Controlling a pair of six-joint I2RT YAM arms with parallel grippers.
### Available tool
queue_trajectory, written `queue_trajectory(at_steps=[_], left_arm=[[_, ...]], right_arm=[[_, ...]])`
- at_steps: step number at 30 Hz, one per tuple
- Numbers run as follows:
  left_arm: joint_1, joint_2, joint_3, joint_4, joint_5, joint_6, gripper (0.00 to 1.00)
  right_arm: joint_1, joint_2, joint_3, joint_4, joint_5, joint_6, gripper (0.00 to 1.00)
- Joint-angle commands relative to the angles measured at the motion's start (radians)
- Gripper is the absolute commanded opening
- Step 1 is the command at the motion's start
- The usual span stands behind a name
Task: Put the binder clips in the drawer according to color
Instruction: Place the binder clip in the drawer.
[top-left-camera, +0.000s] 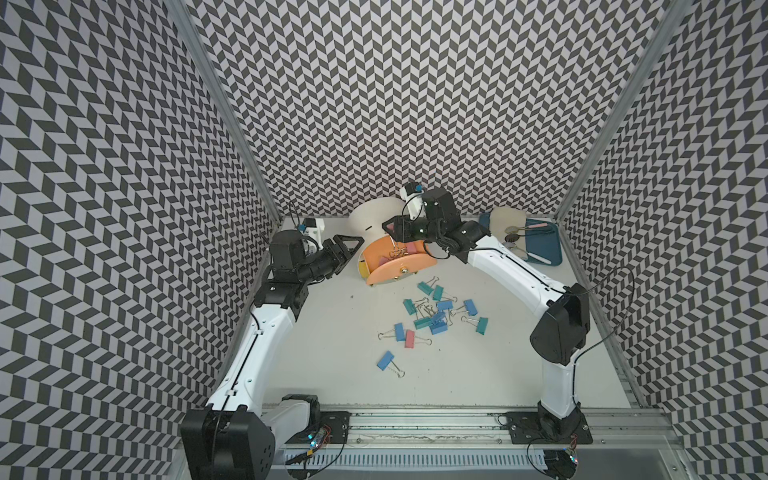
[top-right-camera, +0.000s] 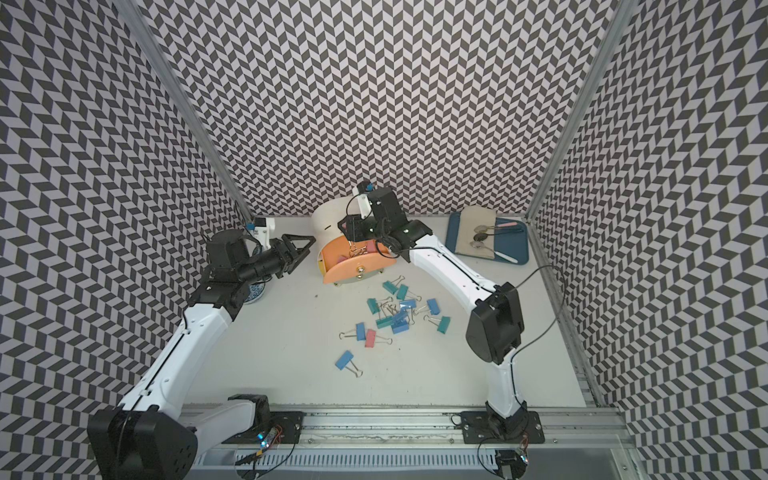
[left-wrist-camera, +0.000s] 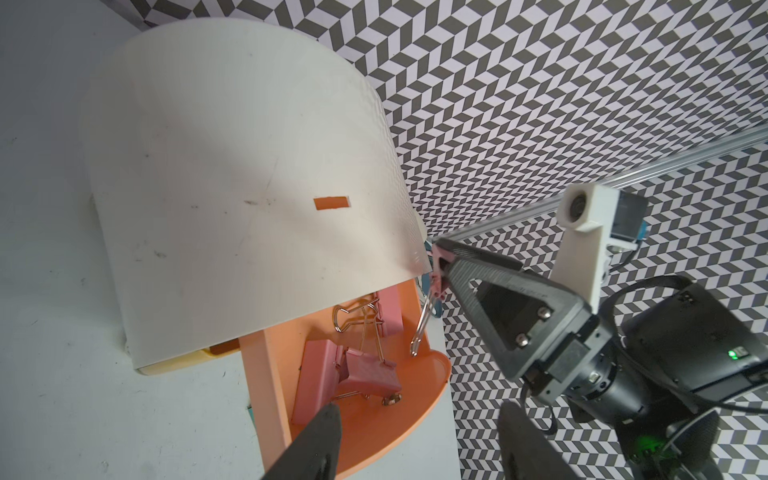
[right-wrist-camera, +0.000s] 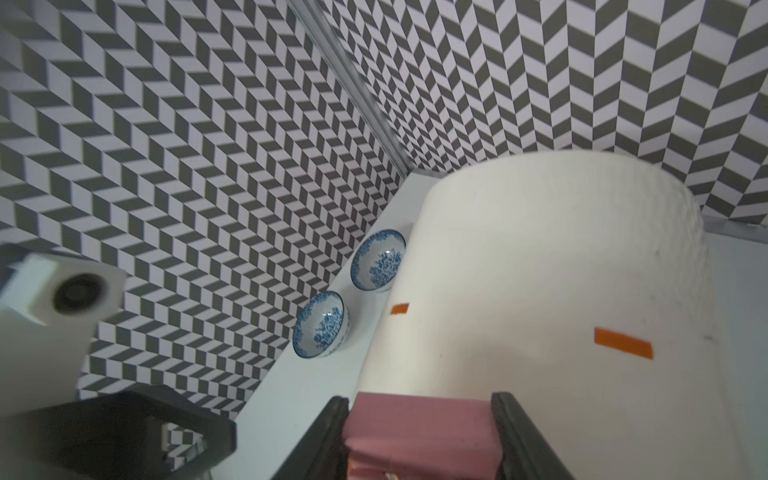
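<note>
Only the right wrist view shows the grip plainly. There the right gripper (right-wrist-camera: 420, 403) is clamped on a pink binder clip (right-wrist-camera: 419, 432), whose body fills the gap between the jaws at the front edge of the drawer cabinet (right-wrist-camera: 540, 270). That view also shows two blue-patterned bowls (right-wrist-camera: 378, 259) along the tabletop's left edge.

The left wrist view looks into the pulled-out salmon drawer (left-wrist-camera: 415, 415). Several pink clips (left-wrist-camera: 365, 376) lie inside it, and the held clip's wire handles hang over it. The left gripper (left-wrist-camera: 419, 411) has its jaws apart, empty, beside the drawer.

In a top view, blue and teal loose clips (top-left-camera: 436, 318), with one pink, lie on the middle of the tabletop (top-left-camera: 332, 365). Both arms reach forward to the cabinet at the far edge, and the right one bends over the drawer.
</note>
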Motion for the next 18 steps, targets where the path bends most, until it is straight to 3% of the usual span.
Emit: queue_trajectory(at_steps=[1,7,18], left_arm=[[0.006,-0.001,-0.008,0.028,0.015,0.012,0.64],[0.006,0.001,-0.003,0.028,0.015,0.010,0.64],[0.006,-0.011,0.001,0.020,0.014,0.008,0.64]], right_arm=[[0.009,-0.060,-0.032,0.056,0.022,-0.035,0.48],[0.014,-0.075,-0.045,0.065,0.025,-0.043,0.50],[0.014,-0.103,-0.008,0.052,0.039,-0.054,0.75]])
